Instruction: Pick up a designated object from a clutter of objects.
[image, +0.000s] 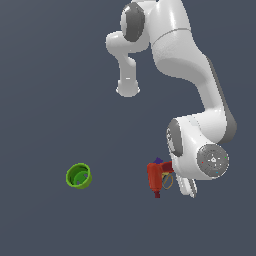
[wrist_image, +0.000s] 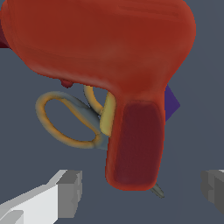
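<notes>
The designated object, a red drill-shaped tool (image: 154, 177), lies on the dark floor with its darker tip pointing toward the bottom of the exterior view. In the wrist view the drill (wrist_image: 105, 43) fills most of the picture, and its angled handle reaches down toward the gap between my two grey fingertips (wrist_image: 70, 188). The rest of the clutter of objects touches it: tan-handled scissors (wrist_image: 70, 118) lie under the handle, and a small purple cube (wrist_image: 171, 104) peeks out behind it. My gripper (image: 186, 186) hangs open just to the exterior view's right of the drill, holding nothing.
A green cup (image: 79, 176) stands alone well off to the exterior view's left of the pile. The white arm (image: 200, 90) rises above the pile at the exterior view's right. The scissors (image: 168, 181) and cube (image: 158, 161) sit tight against the drill.
</notes>
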